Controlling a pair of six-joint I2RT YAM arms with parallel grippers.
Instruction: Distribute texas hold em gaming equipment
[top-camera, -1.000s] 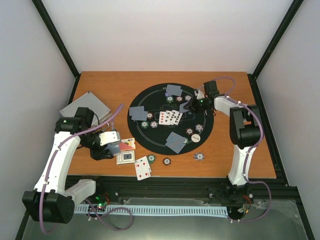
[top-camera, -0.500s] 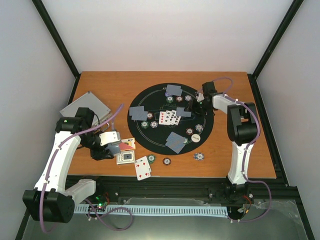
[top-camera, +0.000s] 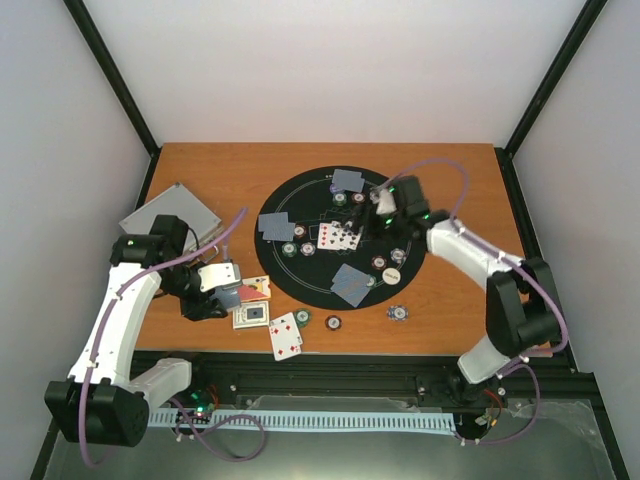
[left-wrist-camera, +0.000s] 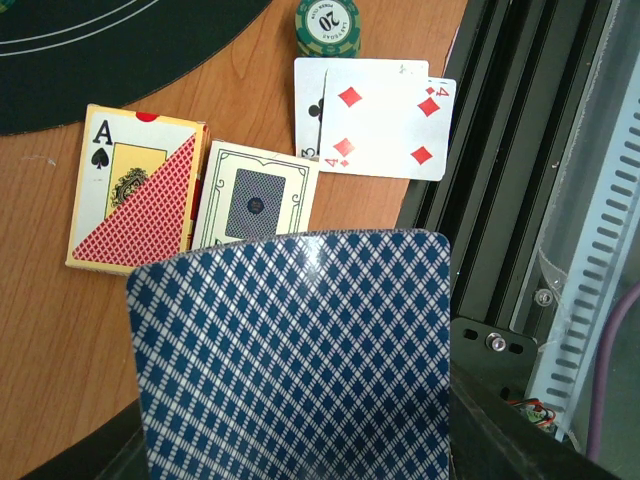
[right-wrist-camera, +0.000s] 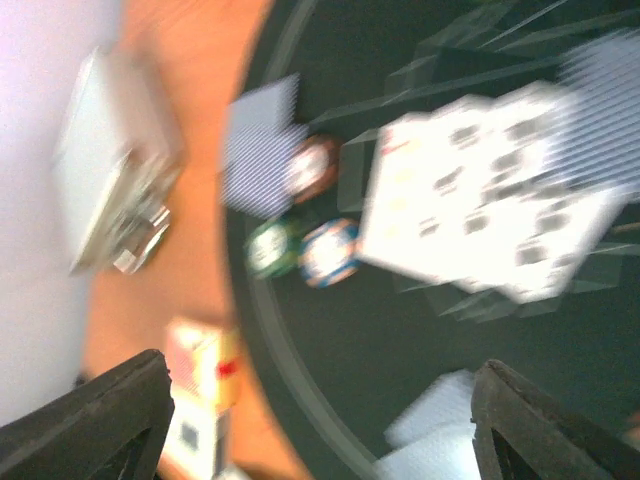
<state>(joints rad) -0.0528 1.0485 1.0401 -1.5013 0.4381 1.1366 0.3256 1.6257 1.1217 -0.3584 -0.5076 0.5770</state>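
Blue-checked card (left-wrist-camera: 295, 350) pinched in half-open left hand (top-camera: 224, 288), right hand (top-camera: 384, 207) spread wide, empty, over black mat (top-camera: 305, 280)

A big round black mat (top-camera: 305, 280) lies in the middle of the brown wooden table (top-camera: 230, 170). A shiny silver case (top-camera: 175, 203) sits at 9 o'clock from the mat, by the table's edge.

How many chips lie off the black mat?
3, in a rough row: green chip, brown chip beside it, blue-white chip further right. More may be hidden.
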